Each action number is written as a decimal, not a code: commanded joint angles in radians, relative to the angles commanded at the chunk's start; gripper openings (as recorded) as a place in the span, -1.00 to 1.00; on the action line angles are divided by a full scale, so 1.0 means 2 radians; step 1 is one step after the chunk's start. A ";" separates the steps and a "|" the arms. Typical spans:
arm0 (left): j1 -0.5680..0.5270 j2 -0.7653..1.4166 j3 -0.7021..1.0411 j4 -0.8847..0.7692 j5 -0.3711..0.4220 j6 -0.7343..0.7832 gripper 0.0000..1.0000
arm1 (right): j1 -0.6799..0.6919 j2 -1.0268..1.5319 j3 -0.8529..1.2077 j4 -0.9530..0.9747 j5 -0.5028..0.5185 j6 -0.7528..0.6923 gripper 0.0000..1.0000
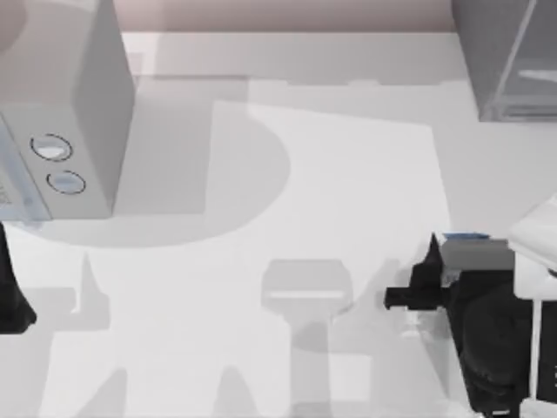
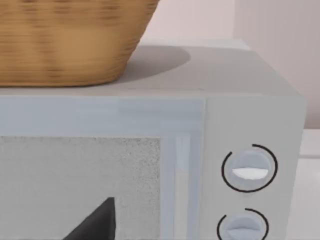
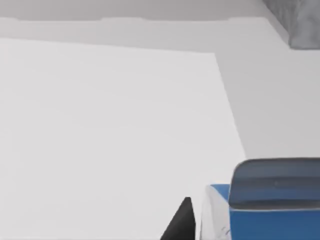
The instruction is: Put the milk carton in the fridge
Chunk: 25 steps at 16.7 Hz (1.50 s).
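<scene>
The white bench carries a pale grey box with two round dials at its far left, with a woven basket on top of it. The dark grey speckled fridge stands at the far right corner. My right arm reaches in from the near right, its tool at the milk carton, the carton's blue top just beside one dark fingertip; whether it grips I cannot tell. The left tool sits at the left edge, its grip likewise unclear.
</scene>
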 joint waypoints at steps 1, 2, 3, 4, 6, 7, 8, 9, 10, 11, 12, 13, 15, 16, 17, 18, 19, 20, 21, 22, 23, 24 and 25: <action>0.000 0.000 0.000 0.000 0.000 0.000 1.00 | 0.000 -0.020 0.002 -0.021 0.000 0.000 -1.00; 0.000 0.000 0.000 0.000 0.000 0.000 1.00 | 0.000 -0.044 0.005 -0.047 -0.001 0.001 -1.00; 0.000 0.000 0.000 0.000 0.000 0.000 1.00 | 0.001 -0.072 0.008 -0.077 -0.002 0.001 -1.00; 0.000 0.000 0.000 0.000 0.000 0.000 1.00 | 0.001 -0.102 0.011 -0.111 -0.002 0.001 -1.00; 0.000 0.000 0.000 0.000 0.000 0.000 1.00 | 0.002 -0.169 0.018 -0.188 -0.004 0.001 -1.00; 0.000 0.000 0.000 0.000 0.000 0.000 1.00 | 0.002 -0.205 0.022 -0.230 -0.004 0.002 -1.00; 0.000 0.000 0.000 0.000 0.000 0.000 1.00 | 0.003 -0.241 0.026 -0.271 -0.005 0.001 -1.00; 0.000 0.000 0.000 0.000 0.000 0.000 1.00 | 0.003 -0.276 0.029 -0.313 -0.005 0.001 -1.00; 0.000 0.000 0.000 0.000 0.000 0.000 1.00 | 0.003 -0.311 0.033 -0.352 -0.005 0.001 -1.00; 0.000 0.000 0.000 0.000 0.000 0.000 1.00 | 0.003 -0.343 0.036 -0.388 -0.005 0.001 -1.00; 0.000 0.000 0.000 0.000 0.000 0.000 1.00 | 0.003 -0.372 0.038 -0.419 -0.006 0.001 -1.00; 0.000 0.000 0.000 0.000 0.000 0.000 1.00 | 0.003 -0.398 0.041 -0.445 -0.006 0.001 -1.00; 0.000 0.000 0.000 0.000 0.000 0.000 1.00 | 0.003 -0.434 0.045 -0.482 -0.006 0.001 -1.00; 0.000 0.000 0.000 0.000 0.000 0.000 1.00 | 0.003 -0.444 0.046 -0.492 -0.006 0.000 -1.00; 0.000 0.000 0.000 0.000 0.000 0.000 1.00 | 0.003 -0.449 0.047 -0.497 -0.006 0.000 -1.00; 0.000 0.000 0.000 0.000 0.000 0.000 1.00 | 0.003 -0.449 0.047 -0.497 -0.006 0.000 -1.00; 0.000 0.000 0.000 0.000 0.000 0.000 1.00 | 0.003 -0.449 0.047 -0.497 -0.006 0.000 -1.00; 0.000 0.000 0.000 0.000 0.000 0.000 1.00 | 0.003 -0.449 0.047 -0.497 -0.006 0.000 -1.00; 0.000 0.000 0.000 0.000 0.000 0.000 1.00 | 0.002 -0.448 0.045 -0.496 -0.006 0.001 -1.00; 0.000 0.000 0.000 0.000 0.000 0.000 1.00 | 0.002 -0.448 0.044 -0.496 -0.006 0.001 -1.00; 0.000 0.000 0.000 0.000 0.000 0.000 1.00 | -0.004 -0.454 0.039 -0.501 -0.008 -0.004 -1.00; 0.000 0.000 0.000 0.000 0.000 0.000 1.00 | -0.015 -0.464 0.030 -0.512 -0.013 -0.011 -1.00; 0.000 0.000 0.000 0.000 0.000 0.000 1.00 | -0.029 -0.478 0.019 -0.526 -0.021 -0.017 -1.00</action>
